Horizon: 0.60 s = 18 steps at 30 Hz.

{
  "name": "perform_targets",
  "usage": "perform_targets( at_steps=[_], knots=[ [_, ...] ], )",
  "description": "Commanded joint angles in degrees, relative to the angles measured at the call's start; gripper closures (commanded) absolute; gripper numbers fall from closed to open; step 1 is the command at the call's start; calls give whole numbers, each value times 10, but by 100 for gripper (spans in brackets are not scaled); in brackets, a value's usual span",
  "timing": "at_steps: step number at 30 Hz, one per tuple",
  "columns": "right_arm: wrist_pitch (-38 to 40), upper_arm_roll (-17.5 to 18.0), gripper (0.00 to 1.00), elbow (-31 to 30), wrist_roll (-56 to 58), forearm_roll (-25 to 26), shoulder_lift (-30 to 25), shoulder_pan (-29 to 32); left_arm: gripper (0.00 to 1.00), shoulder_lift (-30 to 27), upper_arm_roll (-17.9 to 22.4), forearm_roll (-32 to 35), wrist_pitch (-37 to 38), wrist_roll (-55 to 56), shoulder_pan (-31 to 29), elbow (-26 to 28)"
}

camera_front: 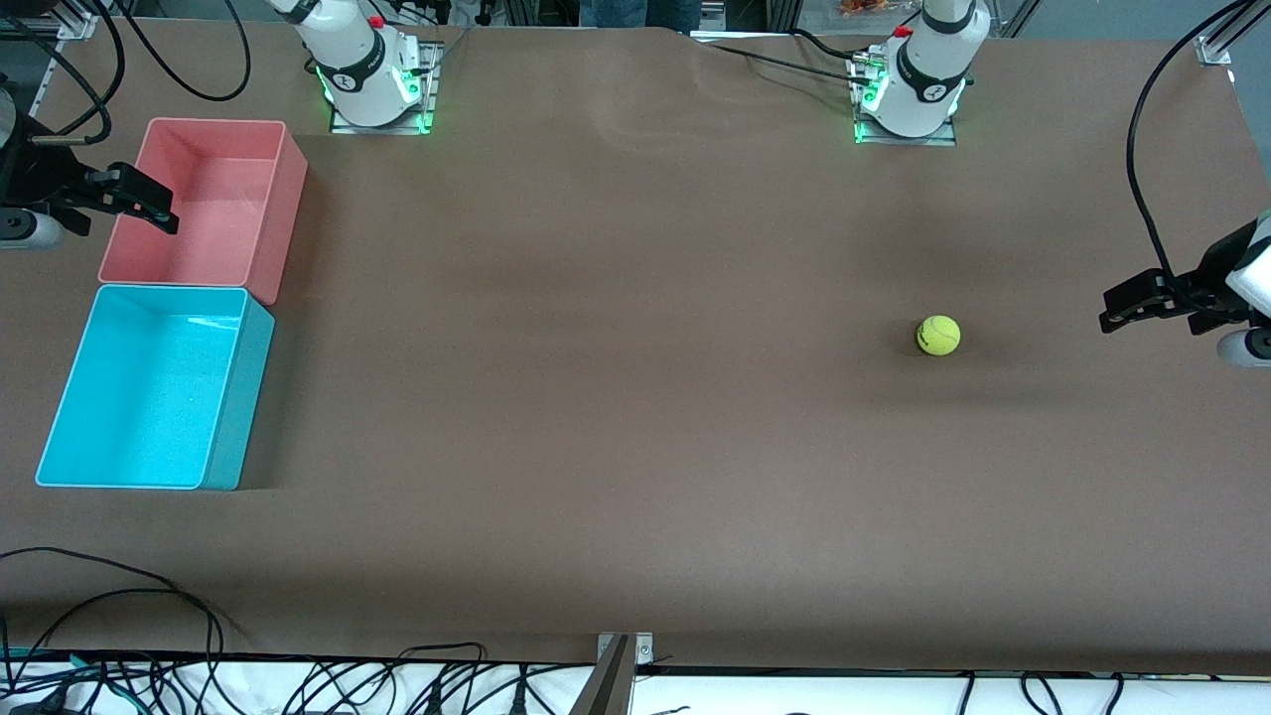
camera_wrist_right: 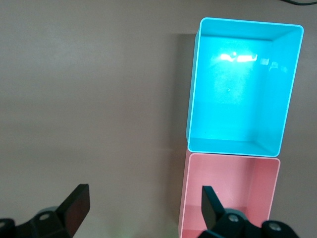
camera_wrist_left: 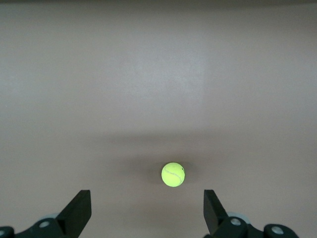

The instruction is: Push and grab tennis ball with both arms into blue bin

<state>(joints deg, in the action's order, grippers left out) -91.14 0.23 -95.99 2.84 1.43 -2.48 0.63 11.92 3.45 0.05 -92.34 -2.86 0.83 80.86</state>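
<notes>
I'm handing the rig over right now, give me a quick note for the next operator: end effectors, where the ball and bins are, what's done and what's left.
Left end effector: open, empty, up at the left arm's end of the table, pointed at the tennis ball.
Right end effector: open, empty, over the pink bin.
Tennis ball: loose on the brown table, toward the left arm's end, touching nothing.
Blue bin: empty, at the right arm's end, right beside the pink bin and nearer the front camera.
Done: nothing yet; ball untouched.
Left: probably push the ball across with the left arm, then grab it and drop it in the blue bin.
</notes>
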Motion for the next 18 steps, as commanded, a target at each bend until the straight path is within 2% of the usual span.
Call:
perform_targets(
  at_steps=[1, 18],
  knots=[
    [3, 3, 0, 8, -3, 4, 1, 3, 0, 2, -5, -4, 13, -7, -6, -14],
    [7, 3, 0, 7, -3, 3, 0, 3, 0, 2, -5, -4, 14, -7, -6, -14]
  ],
)
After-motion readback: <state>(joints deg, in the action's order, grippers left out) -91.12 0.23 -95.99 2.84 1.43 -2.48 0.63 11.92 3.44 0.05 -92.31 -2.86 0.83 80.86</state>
